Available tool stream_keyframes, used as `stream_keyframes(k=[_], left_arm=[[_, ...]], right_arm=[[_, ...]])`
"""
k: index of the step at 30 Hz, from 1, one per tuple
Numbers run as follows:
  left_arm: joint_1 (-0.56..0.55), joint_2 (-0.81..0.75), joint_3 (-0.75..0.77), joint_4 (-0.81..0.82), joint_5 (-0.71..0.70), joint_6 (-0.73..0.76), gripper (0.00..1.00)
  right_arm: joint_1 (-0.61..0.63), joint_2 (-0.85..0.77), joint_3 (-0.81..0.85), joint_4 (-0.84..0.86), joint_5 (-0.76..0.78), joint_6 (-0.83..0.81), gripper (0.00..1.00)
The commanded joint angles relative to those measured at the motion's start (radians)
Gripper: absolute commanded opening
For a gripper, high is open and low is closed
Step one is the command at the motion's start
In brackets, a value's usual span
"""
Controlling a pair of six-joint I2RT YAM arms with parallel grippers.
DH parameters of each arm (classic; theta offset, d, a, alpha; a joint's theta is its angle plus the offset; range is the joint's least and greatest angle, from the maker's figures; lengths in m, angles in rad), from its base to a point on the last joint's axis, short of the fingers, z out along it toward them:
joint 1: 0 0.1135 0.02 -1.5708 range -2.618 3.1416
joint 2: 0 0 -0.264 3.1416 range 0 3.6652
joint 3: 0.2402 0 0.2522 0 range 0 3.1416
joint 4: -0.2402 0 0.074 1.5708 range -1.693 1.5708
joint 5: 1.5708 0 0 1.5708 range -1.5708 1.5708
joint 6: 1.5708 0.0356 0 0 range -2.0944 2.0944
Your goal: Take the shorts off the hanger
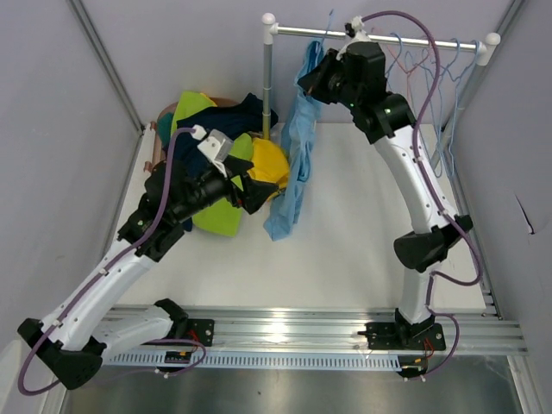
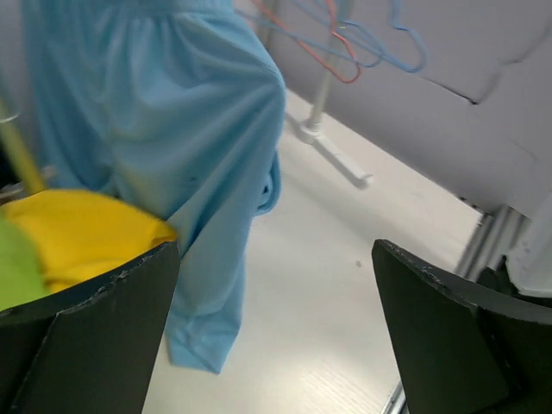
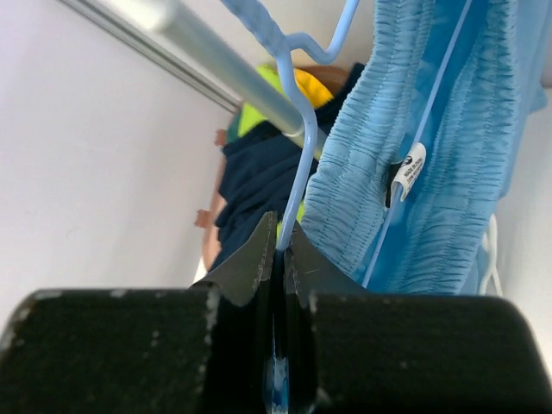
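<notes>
The light blue shorts [image 1: 296, 155] hang from a light blue hanger [image 3: 297, 129] on the metal rail [image 1: 379, 36]; their lower end trails on the table. My right gripper [image 1: 312, 79] is shut on the hanger's side wire just below the rail, with the shorts' waistband [image 3: 414, 164] beside it. My left gripper [image 1: 255, 191] is open and empty, left of the hanging shorts [image 2: 172, 147], well above the table. Yellow shorts [image 1: 269, 162], lime green shorts [image 1: 217, 216], navy shorts [image 1: 255, 112] and a bit of dark teal cloth [image 1: 164, 129] lie piled at the back left.
Several empty blue and red hangers [image 1: 431, 69] hang at the rail's right end. The rack's left post [image 1: 267, 78] stands beside the pile. Grey walls close in on both sides. A metal track [image 1: 302, 332] runs along the near edge.
</notes>
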Motion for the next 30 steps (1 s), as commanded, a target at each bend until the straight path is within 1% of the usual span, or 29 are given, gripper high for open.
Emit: stream_keyframes(k=[1,3,4,5,9,12,18,20,21,22,23,24,25,26,28,29,30], left_arm=[[-0.067,0.046,0.009,0.171,0.084,-0.010,0.99],[-0.094,0.072,0.006,0.195,0.073,-0.011,0.99],[-0.101,0.101,0.007,0.249,0.075,-0.013,0.99],[-0.107,0.117,0.010,0.264,0.076,-0.016,0.99],[-0.138,0.197,0.026,0.368,0.122,-0.042,0.99],[-0.167,0.246,0.042,0.422,0.124,-0.051,0.99],[-0.210,0.344,0.125,0.442,0.104,-0.049,0.99],[-0.217,0.355,0.144,0.446,0.083,-0.045,0.99],[-0.225,0.359,0.147,0.448,0.075,-0.043,0.96],[-0.225,0.368,0.150,0.446,0.069,-0.043,0.91],[-0.227,0.375,0.159,0.443,0.052,-0.040,0.71],[-0.227,0.378,0.159,0.431,0.047,-0.040,0.53],[-0.227,0.382,0.159,0.423,0.046,-0.039,0.39],[-0.230,0.382,0.156,0.416,0.040,-0.037,0.17],[-0.234,0.364,0.135,0.405,0.041,-0.036,0.03],[-0.236,0.352,0.122,0.406,0.040,-0.036,0.00],[-0.243,0.336,0.110,0.420,0.038,-0.033,0.00]], right_arm=[[0.009,-0.147,-0.002,0.096,0.020,-0.018,0.00],[0.012,-0.176,-0.014,0.093,0.020,-0.011,0.00],[0.018,-0.186,-0.029,0.095,0.020,-0.009,0.00],[0.021,-0.193,-0.039,0.096,0.020,-0.006,0.00],[0.036,-0.236,-0.066,0.095,0.018,0.006,0.00],[0.050,-0.269,-0.097,0.095,0.020,0.009,0.00],[0.062,-0.328,-0.184,0.118,0.020,0.011,0.00],[0.064,-0.339,-0.197,0.121,0.020,0.011,0.00],[0.062,-0.345,-0.203,0.122,0.020,0.011,0.00],[0.064,-0.348,-0.207,0.123,0.020,0.011,0.00],[0.064,-0.350,-0.209,0.121,0.020,0.009,0.00],[0.064,-0.351,-0.209,0.121,0.020,0.008,0.00],[0.062,-0.353,-0.204,0.119,0.020,0.006,0.00],[0.062,-0.351,-0.200,0.118,0.050,0.000,0.00],[0.062,-0.344,-0.180,0.113,0.057,-0.006,0.00],[0.061,-0.338,-0.166,0.107,0.064,-0.010,0.00],[0.061,-0.330,-0.149,0.097,0.066,-0.020,0.00]])
